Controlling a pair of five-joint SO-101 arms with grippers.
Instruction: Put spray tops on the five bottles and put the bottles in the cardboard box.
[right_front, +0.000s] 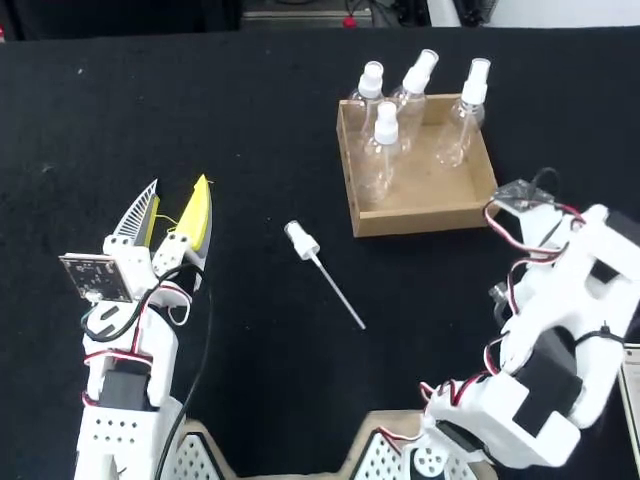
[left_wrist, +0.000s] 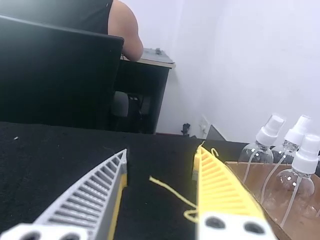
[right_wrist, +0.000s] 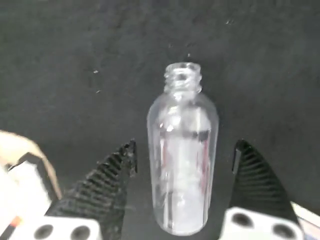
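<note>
— Where's your last bottle?

— The uncapped bottle (right_wrist: 182, 155) lies on the black table (right_front: 230, 120) between the fingers of your right gripper (right_wrist: 186, 144). The fingers are spread wide with a gap on each side, gripping nothing. The bottle's open neck points away from the wrist.

— And the top for it?

— The loose spray top (right_front: 302, 241) lies on the table between your two arms, near the front left corner of the cardboard box (right_front: 420, 218). Its dip tube slants toward your right arm (right_front: 560, 330).

— Anything in the way?

— From above, that folded arm covers its own gripper. Four capped bottles (right_front: 383, 150) stand in the box, crowding its far side. Your left gripper (right_front: 180, 180) is released too, well apart from the spray top.
</note>
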